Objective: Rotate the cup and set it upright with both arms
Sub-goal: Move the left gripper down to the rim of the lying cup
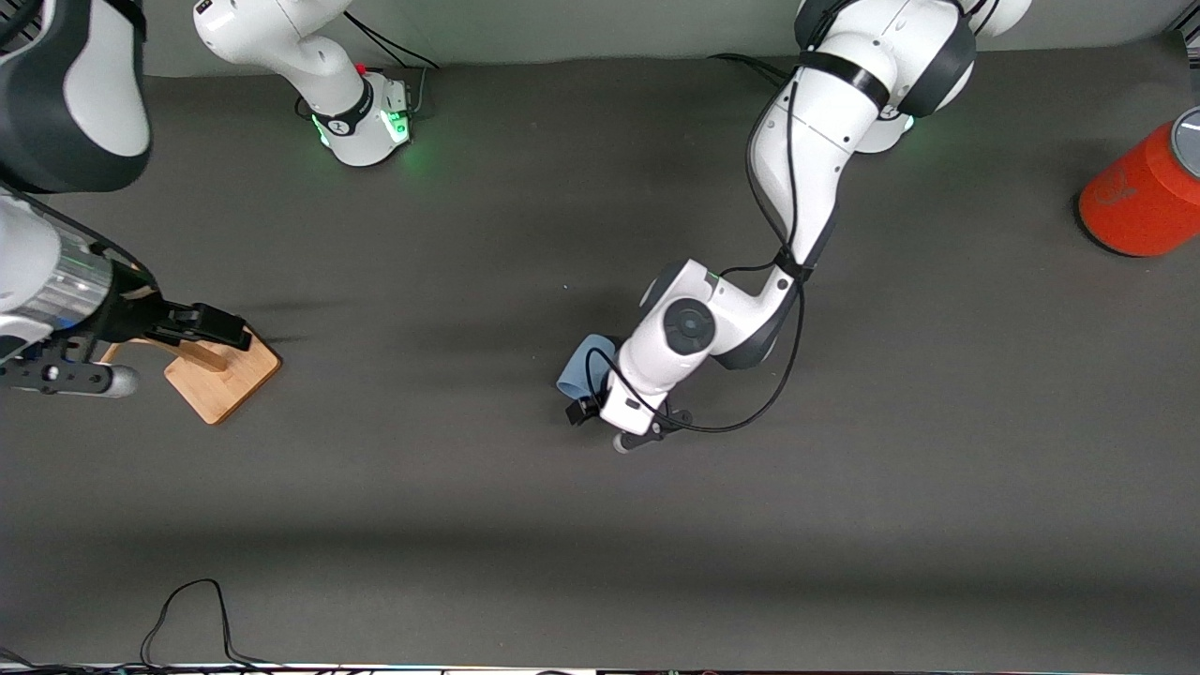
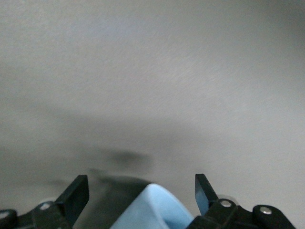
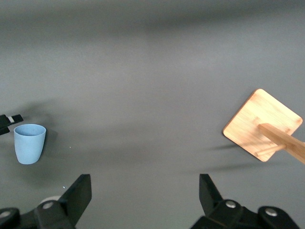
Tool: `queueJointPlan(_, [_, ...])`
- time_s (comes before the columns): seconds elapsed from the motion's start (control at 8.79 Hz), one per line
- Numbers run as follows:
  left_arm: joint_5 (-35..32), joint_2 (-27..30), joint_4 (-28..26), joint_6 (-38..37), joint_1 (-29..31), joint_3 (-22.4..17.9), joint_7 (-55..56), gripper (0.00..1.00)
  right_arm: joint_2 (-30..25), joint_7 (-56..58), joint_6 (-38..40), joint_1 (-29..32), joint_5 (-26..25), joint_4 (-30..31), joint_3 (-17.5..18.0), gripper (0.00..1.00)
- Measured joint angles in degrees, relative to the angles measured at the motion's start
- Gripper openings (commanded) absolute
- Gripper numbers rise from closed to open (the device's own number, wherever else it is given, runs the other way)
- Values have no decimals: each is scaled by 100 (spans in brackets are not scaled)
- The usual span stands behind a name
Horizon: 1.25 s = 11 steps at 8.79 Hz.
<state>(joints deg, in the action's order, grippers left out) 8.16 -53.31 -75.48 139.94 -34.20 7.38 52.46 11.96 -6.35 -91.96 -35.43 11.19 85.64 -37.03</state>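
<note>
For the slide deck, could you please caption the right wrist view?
Open right gripper hovers above the table, with the light blue cup on its side and a wooden stand in sight.

No readable text, label, brand or number shows on the cup point(image 3: 29, 142), the red-orange can point(image 1: 1146, 190) or either arm.

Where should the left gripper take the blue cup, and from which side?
Across the plain tapered wall, about mid-body, coming down from above. The cup has no handle and appears to lie on its side, so the rounded wall is the only easy hold. The left gripper is open with a finger on each side of it. The right gripper, open, waits by the wooden stand.
</note>
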Motion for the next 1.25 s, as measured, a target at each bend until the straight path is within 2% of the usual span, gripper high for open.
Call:
queueJointPlan(0.45, [-469,2,273,-1005,-52,-41,1,99,-29,-8,27,0,95,60,-153,100])
queueJointPlan(0.8, [-623,1,279,-1301,-127,-48,5,97,-30,-8,64,-6,125,60,-176,100])
queueJointPlan(1.02, [-160,-6,272,-1312,-78,-95,271,94,-32,-6,64,-15,128,60,-175,100])
queueJointPlan(1.25, [806,-108,258,-1313,116,-133,399,91,-35,-4,64,-32,131,48,-163,100])
